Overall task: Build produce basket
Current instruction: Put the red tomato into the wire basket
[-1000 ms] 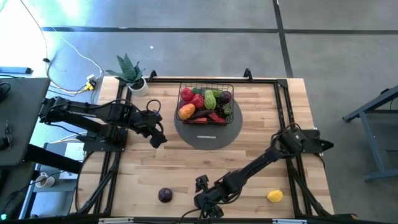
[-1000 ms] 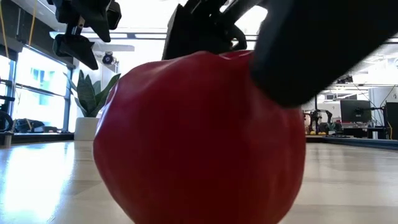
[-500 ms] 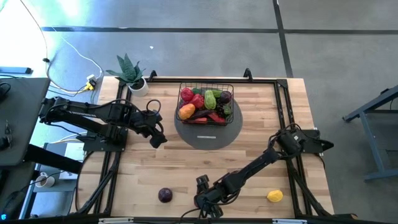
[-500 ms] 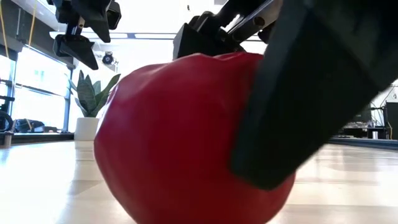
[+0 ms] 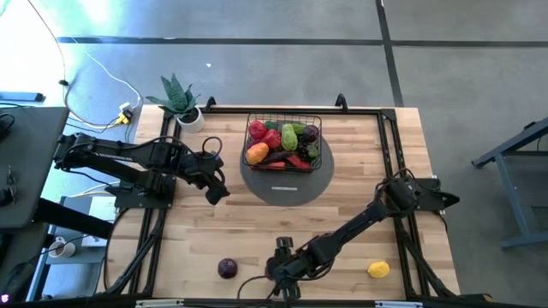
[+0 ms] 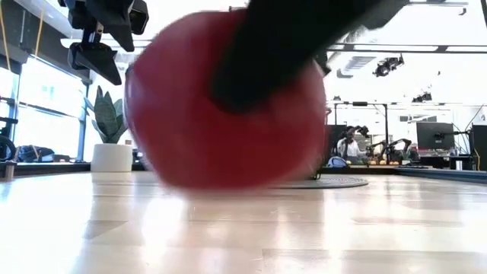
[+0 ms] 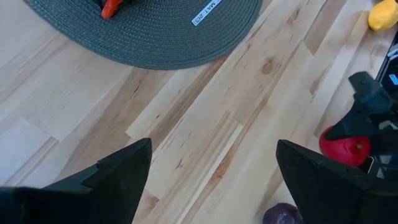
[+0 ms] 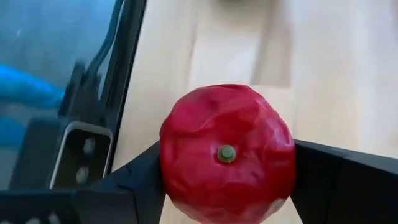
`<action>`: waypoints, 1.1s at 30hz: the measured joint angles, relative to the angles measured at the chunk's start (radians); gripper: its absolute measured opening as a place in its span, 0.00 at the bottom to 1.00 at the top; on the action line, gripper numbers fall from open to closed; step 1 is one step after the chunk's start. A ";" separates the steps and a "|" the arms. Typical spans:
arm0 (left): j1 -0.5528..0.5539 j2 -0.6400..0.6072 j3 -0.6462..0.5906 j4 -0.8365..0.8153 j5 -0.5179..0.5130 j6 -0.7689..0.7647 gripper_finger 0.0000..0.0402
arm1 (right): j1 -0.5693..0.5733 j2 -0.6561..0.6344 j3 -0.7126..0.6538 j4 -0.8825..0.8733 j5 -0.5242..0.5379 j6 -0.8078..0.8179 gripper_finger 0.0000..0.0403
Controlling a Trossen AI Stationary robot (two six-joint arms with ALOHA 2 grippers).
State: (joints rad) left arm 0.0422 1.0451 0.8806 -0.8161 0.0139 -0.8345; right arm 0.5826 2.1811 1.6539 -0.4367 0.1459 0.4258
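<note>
— Where is your right tool (image 5: pixel 283 275) now?

— Down at the near edge of the bench (image 5: pixel 360 171), and it pinches the red tomato (image 8: pixel 227 152) — the right wrist view shows a finger pressed to each side of it, the green stem spot facing the camera. In the low view the tomato looks clear of the wood, so you seem to be at the lift, though that picture is too smeared to be sure.

— And the basket (image 5: pixel 283 139)?

— Well apart, at the far middle of the bench, sitting on a round grey mat (image 5: pixel 285 184). It is already piled with red, green, orange and purple pieces, so you will want to come in from above and set the tomato on top of the heap rather than push through the wire side.

— What is left loose?

— A purple piece (image 5: pixel 227 268) near the front edge, just beside your right tool, and a yellow one (image 5: pixel 378 270) toward the front right.

— The left tool (image 5: pixel 219 190)?

— It waits with fingers spread above the bench beside the mat, out of your path — probably parked there to keep the route to the basket free.
</note>
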 joint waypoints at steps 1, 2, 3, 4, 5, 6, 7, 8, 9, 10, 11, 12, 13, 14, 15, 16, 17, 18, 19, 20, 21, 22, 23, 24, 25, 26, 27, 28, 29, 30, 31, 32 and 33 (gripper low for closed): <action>-0.001 0.000 0.000 0.001 0.000 0.000 0.83 | -0.002 -0.007 0.000 0.000 0.021 0.023 0.59; -0.003 0.000 0.000 0.001 0.000 0.000 0.83 | -0.005 -0.014 0.000 -0.002 0.045 0.046 0.59; -0.004 0.000 0.000 0.001 0.000 0.000 0.83 | -0.007 -0.019 0.000 -0.006 0.068 0.073 0.59; -0.006 0.000 0.000 0.002 0.000 0.004 0.83 | -0.012 -0.026 0.000 -0.010 0.094 0.097 0.59; -0.009 0.000 0.000 0.002 0.000 0.012 0.83 | -0.018 -0.032 0.000 -0.015 0.120 0.120 0.59; -0.012 0.000 0.000 0.002 0.000 0.022 0.83 | -0.025 -0.039 0.000 -0.017 0.146 0.142 0.59; -0.015 0.000 0.000 0.002 0.000 0.027 0.83 | -0.031 -0.046 0.000 -0.023 0.175 0.160 0.59; -0.019 0.000 0.000 0.002 0.000 0.027 0.83 | -0.039 -0.053 0.000 -0.027 0.201 0.177 0.59; -0.021 0.000 0.000 0.003 0.001 0.027 0.83 | -0.046 -0.060 0.000 -0.031 0.229 0.192 0.59; -0.025 0.000 0.000 0.003 0.001 0.029 0.83 | -0.055 -0.066 0.000 -0.039 0.257 0.205 0.59; -0.027 0.000 0.000 0.003 0.001 0.038 0.83 | -0.063 -0.074 0.000 -0.046 0.282 0.214 0.59; -0.029 0.000 0.000 0.003 0.001 0.049 0.83 | -0.073 -0.081 0.000 -0.055 0.308 0.225 0.59; -0.031 0.000 0.000 0.002 0.000 0.064 0.83 | -0.084 -0.086 0.000 -0.056 0.328 0.232 0.59; -0.033 0.000 0.000 0.003 0.001 0.077 0.83 | -0.095 -0.095 0.000 -0.061 0.345 0.239 0.59; -0.035 0.000 0.000 0.002 0.000 0.088 0.83 | -0.108 -0.099 0.000 -0.072 0.364 0.248 0.59; -0.038 0.000 0.000 0.001 0.001 0.096 0.83 | -0.122 -0.103 0.000 -0.068 0.374 0.251 0.59; -0.039 0.000 0.000 0.002 0.001 0.108 0.83 | -0.138 -0.109 0.000 -0.073 0.380 0.251 0.59; -0.040 0.000 0.000 0.001 0.001 0.118 0.83 | -0.155 -0.113 0.000 -0.079 0.389 0.250 0.59; -0.040 0.000 0.000 0.002 0.001 0.128 0.83 | -0.171 -0.117 0.000 -0.076 0.397 0.250 0.59; -0.041 0.000 0.000 0.001 0.000 0.136 0.83 | -0.186 -0.124 0.000 -0.083 0.402 0.250 0.59; -0.041 0.000 0.000 -0.002 0.001 0.140 0.83 | -0.202 -0.129 0.000 -0.092 0.407 0.248 0.59; -0.041 0.000 0.000 -0.003 0.000 0.143 0.83 | -0.219 -0.137 0.000 -0.095 0.410 0.248 0.59; -0.041 0.000 0.000 -0.002 0.001 0.151 0.83 | -0.234 -0.144 0.000 -0.109 0.415 0.246 0.59; -0.041 0.000 0.000 -0.004 0.001 0.160 0.83 | -0.251 -0.149 0.000 -0.116 0.420 0.239 0.59; -0.041 0.000 0.000 -0.003 0.000 0.168 0.83 | -0.268 -0.158 0.000 -0.119 0.422 0.225 0.59; -0.041 0.000 0.000 -0.004 0.000 0.174 0.83 | -0.285 -0.163 0.000 -0.130 0.423 0.212 0.59; -0.041 0.000 0.000 -0.005 0.000 0.175 0.83 | -0.302 -0.168 0.000 -0.129 0.425 0.198 0.59; -0.041 0.000 0.000 -0.003 0.001 0.176 0.83 | -0.319 -0.175 0.000 -0.132 0.424 0.180 0.59; -0.041 0.000 0.000 -0.004 0.001 0.176 0.83 | -0.336 -0.180 0.000 -0.136 0.423 0.163 0.59; -0.041 0.000 0.000 -0.004 0.000 0.176 0.83 | -0.353 -0.186 0.000 -0.129 0.422 0.148 0.59; -0.041 0.000 0.000 -0.003 0.001 0.177 0.83 | -0.372 -0.194 0.000 -0.138 0.422 0.130 0.59; -0.041 0.000 0.000 -0.005 0.001 0.182 0.83 | -0.391 -0.199 0.000 -0.140 0.425 0.110 0.59; -0.041 0.000 0.000 -0.004 0.001 0.189 0.83 | -0.409 -0.206 0.000 -0.136 0.426 0.088 0.59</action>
State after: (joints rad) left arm 0.0010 1.0451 0.8803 -0.8200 0.0145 -0.6450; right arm 0.1733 1.9753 1.6539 -0.5725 0.5718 0.5134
